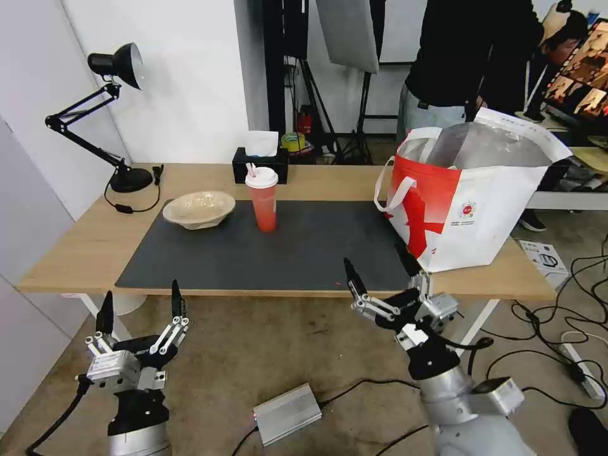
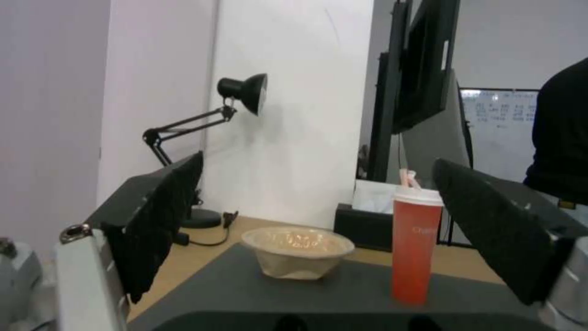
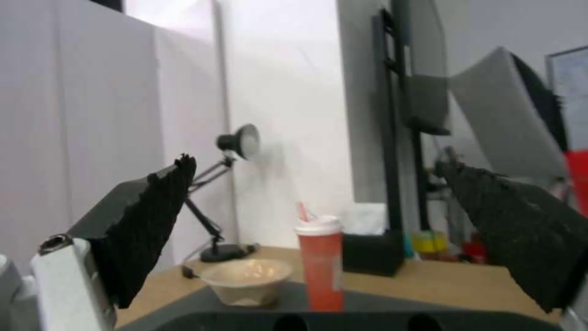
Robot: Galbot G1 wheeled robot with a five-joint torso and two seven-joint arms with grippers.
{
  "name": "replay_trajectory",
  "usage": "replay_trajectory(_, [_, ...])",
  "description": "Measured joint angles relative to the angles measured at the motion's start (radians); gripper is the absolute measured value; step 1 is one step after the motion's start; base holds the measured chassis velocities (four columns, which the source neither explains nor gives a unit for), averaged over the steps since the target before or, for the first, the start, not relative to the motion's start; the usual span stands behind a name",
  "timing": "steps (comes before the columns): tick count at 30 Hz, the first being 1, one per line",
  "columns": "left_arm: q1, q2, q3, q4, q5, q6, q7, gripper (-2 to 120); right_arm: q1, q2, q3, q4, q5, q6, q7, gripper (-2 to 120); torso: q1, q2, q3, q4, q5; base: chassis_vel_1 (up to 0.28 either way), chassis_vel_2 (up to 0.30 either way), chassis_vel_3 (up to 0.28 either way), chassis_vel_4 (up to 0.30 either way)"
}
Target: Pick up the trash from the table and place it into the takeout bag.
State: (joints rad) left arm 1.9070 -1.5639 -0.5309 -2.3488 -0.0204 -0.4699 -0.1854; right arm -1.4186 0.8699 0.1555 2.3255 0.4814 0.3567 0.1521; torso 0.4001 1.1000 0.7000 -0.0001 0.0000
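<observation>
1. Left gripper [image 1: 140,304]: fingers wide apart, empty, in front of the table [image 1: 76,247] edge.
2. Beige bowl [image 1: 198,209] on the mat, beyond it.
3. Red cup [image 1: 263,199], white lid, upright, between the grippers.
4. Right gripper [image 1: 382,272]: spread, empty, just before the bag [image 1: 481,209].

A black desk lamp [image 1: 107,114] is standing at the far left corner; a black tissue box [image 1: 259,163] is sitting behind.
</observation>
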Motion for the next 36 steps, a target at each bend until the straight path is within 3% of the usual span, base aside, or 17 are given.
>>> replay_trajectory(18, [0.014,-0.027,-0.007,0.001,0.006,-0.003,0.024,100,0.316,-0.06,-0.161,-0.098,0.171,-0.1,-0.133,100,0.0,0.0,0.0,0.0001,0.0,0.0,0.0,0.0,0.0])
replay_trajectory(29, [0.023,-0.029,-0.025,-0.008,0.006,-0.006,0.027,100,0.536,0.006,-0.309,-0.212,0.216,-0.172,-0.155,100,0.0,0.0,0.0,0.0001,-0.0002,0.0,0.0,0.0,0.0])
replay_trajectory(36, [0.022,-0.029,-0.041,-0.01,0.002,-0.007,0.026,100,0.625,0.07,-0.368,-0.292,0.198,-0.235,-0.102,100,0.0,0.0,0.0,0.0001,-0.0001,0.0,0.0,0.0,0.0])
